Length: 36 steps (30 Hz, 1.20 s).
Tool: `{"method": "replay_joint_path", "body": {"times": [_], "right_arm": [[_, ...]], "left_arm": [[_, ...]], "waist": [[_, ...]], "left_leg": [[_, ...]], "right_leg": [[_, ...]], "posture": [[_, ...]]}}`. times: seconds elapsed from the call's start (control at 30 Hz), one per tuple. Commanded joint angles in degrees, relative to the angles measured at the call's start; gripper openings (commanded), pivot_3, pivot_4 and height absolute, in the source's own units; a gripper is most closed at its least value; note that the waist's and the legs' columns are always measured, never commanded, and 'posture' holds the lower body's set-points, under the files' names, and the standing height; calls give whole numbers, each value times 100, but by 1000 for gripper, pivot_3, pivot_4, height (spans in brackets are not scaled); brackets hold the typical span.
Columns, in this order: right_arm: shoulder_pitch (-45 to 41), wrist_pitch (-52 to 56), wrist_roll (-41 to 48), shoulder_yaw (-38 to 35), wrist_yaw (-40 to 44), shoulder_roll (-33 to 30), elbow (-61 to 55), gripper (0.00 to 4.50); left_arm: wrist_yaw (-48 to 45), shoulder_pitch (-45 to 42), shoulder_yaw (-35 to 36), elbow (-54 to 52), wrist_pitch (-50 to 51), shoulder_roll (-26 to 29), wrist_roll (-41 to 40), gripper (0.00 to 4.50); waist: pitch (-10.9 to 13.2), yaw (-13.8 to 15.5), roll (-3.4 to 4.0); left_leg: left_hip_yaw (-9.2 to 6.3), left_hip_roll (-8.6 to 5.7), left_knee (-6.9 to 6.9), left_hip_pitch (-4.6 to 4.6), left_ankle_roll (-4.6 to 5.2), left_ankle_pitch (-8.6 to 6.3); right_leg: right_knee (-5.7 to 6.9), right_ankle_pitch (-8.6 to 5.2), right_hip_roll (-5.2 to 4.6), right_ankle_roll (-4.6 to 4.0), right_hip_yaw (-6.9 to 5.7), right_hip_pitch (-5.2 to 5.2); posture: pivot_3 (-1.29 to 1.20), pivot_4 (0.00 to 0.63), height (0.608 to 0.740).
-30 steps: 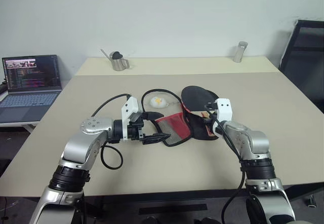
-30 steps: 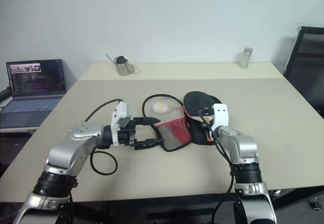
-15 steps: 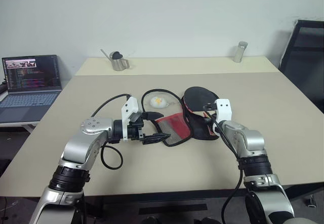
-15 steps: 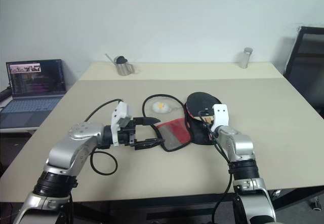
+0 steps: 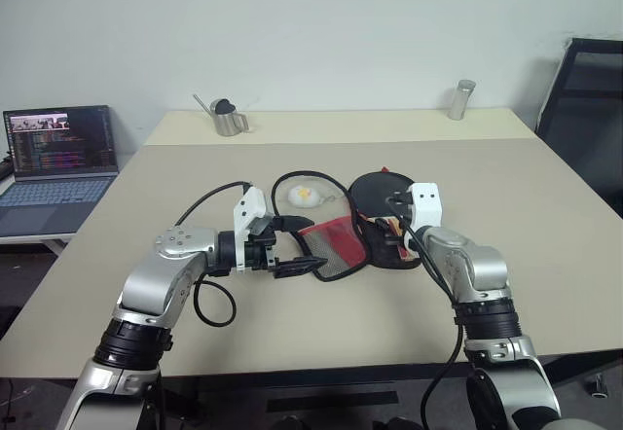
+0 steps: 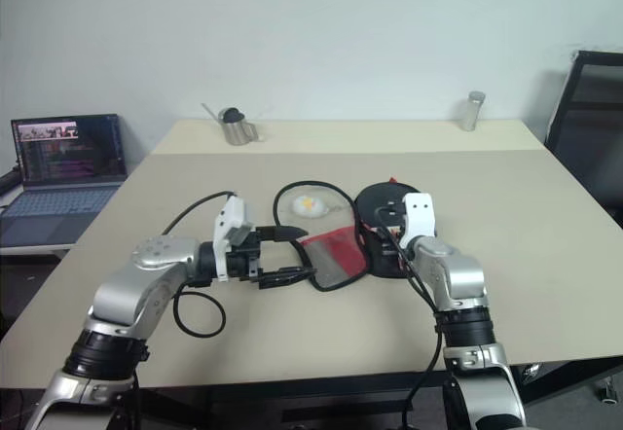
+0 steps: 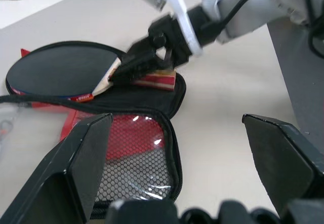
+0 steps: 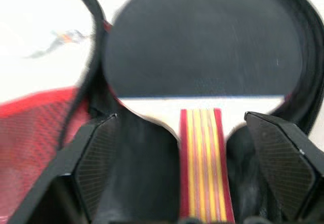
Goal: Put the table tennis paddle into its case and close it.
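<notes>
With paddle [image 8: 202, 46] lying dead ahead of right end effector [image 8: 197, 148], handle toward it, wide and empty. Left end effector [image 7: 177, 148] wide, empty, beside case [image 7: 136, 148] flap, nearer for closing.

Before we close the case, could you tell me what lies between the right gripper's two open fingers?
The paddle's striped wooden handle lies between the right gripper fingers, untouched, resting on the open case, as the right wrist view shows.

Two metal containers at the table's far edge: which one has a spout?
The left one, the small kettle, with a thin spout and dark lid. The cylinder on the right is plain and upright.
</notes>
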Motion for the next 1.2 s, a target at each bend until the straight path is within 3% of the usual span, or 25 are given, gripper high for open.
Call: {"method": "replay_joint_path", "body": {"times": [0.03, 0.2, 0.37, 0.53, 0.73, 1.2], "right_arm": [[87, 558, 520, 72, 566, -283, -1236, 4482], [360, 1064, 1271, 37, 1688, -1400, -2491, 4482], [373, 1129, 1760, -170, 2462, -2406, -2864, 4482], [360, 1185, 2378, -457, 3089, -2990, -3055, 4482], [468, 902, 2675, -409, 3493, -3428, -3303, 4482], [667, 508, 2647, -424, 3468, -3626, -3312, 4482]], "left_arm": [[93, 100, 259, -109, -81, 180, 17, 4500], [150, 282, 454, 87, -151, 391, 46, 4500], [360, 343, 519, 405, -333, 450, 281, 4500], [584, 88, 211, 1196, -857, 388, 934, 4500], [690, -778, -160, 2846, -1703, 49, 1610, 4500], [968, -2476, -453, 6027, -3006, -1118, 2444, 4500]], "waist": [[0, 1, 0], [0, 23, 0], [0, 20, -1], [0, 29, -2], [-2, 74, -8], [3, 147, -21]], "left_leg": [[0, 0, 0, 0, 0, 0], [-5, -2, 2, -1, 0, 0], [-7, 0, 2, 0, 0, -1], [-4, 1, 1, 0, 0, -1], [-6, -2, 5, -1, 0, -1], [-6, -5, 12, -5, 0, -1]], "right_leg": [[0, 0, 0, 0, -1, 0], [-5, -1, -3, 0, -7, 3], [-7, -1, -5, 0, -10, 4], [-9, -1, -5, 0, -10, 3], [-10, 0, -8, 1, -16, 7], [-10, 2, -13, 5, -23, 11]], "posture": [[0, 150, 740], [0, 150, 740], [0, 150, 740], [0, 150, 740], [0, 150, 740], [0, 150, 740]]}}
